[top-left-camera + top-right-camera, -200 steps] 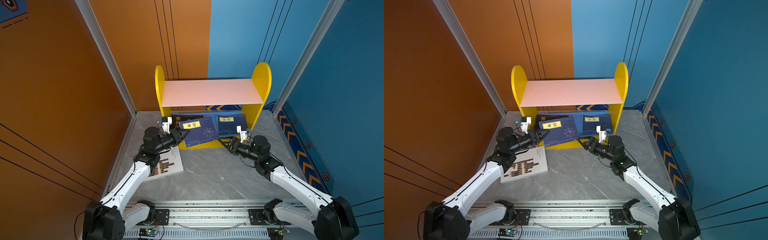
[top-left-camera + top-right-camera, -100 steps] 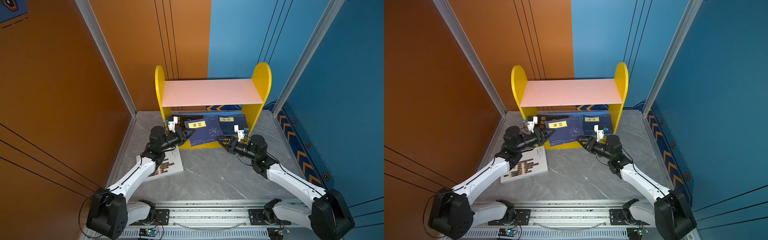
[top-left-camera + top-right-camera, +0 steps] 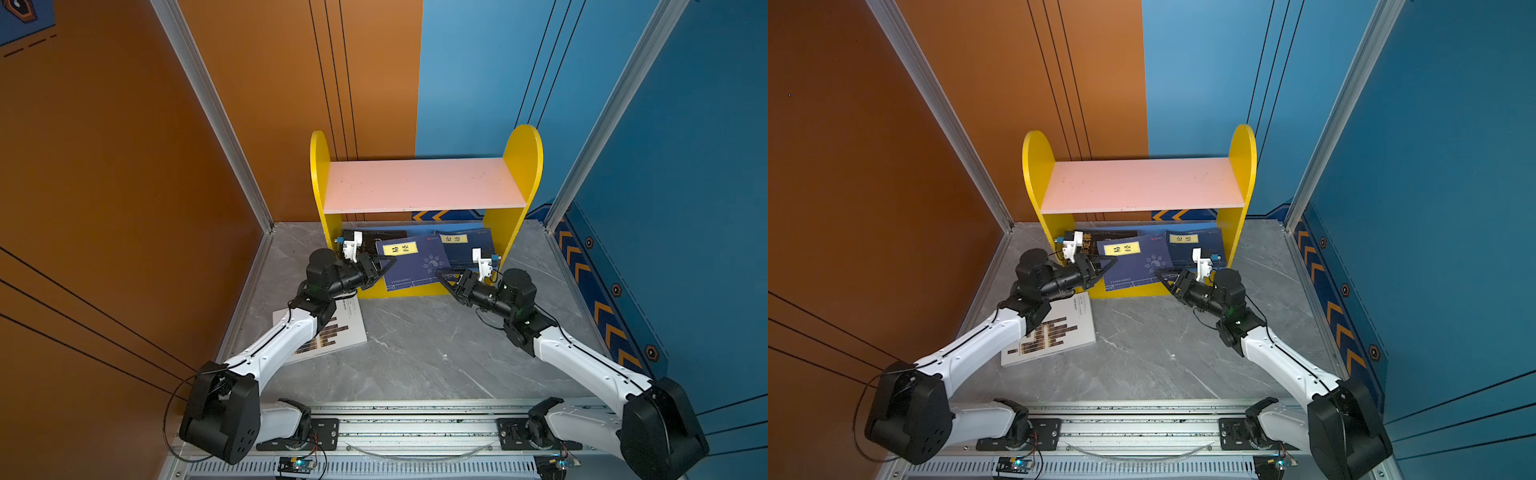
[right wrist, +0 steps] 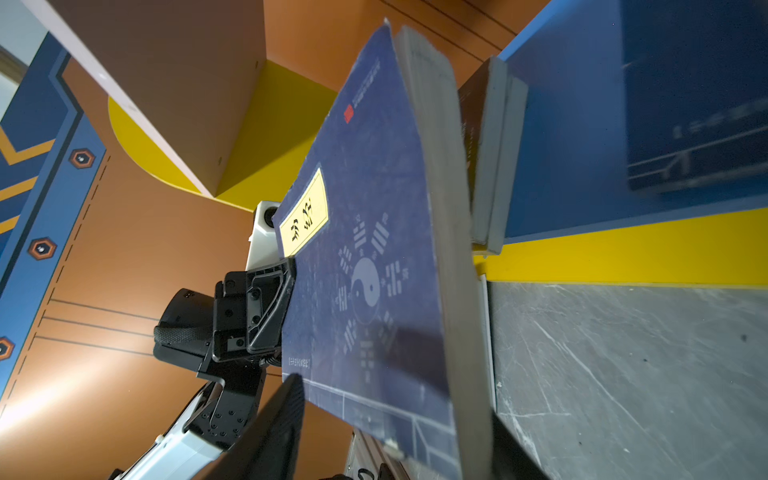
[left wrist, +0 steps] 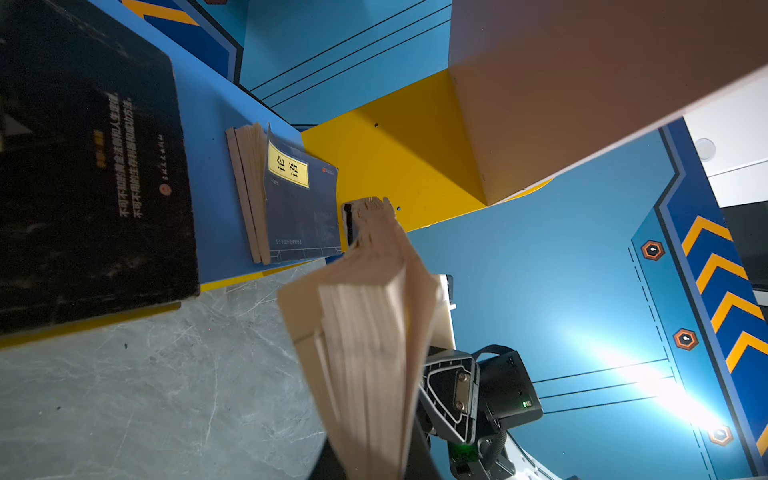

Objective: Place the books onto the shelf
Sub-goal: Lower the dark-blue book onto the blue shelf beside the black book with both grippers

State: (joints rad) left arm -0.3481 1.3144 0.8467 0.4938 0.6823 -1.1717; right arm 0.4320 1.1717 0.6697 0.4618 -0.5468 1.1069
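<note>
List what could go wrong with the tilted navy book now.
1. The left gripper pinches the tilted navy book only at one edge, and its pages fan out; it may sag or slip.
2. Pushed in, it could jam against the black book or the flat navy book on the blue board.
</note>
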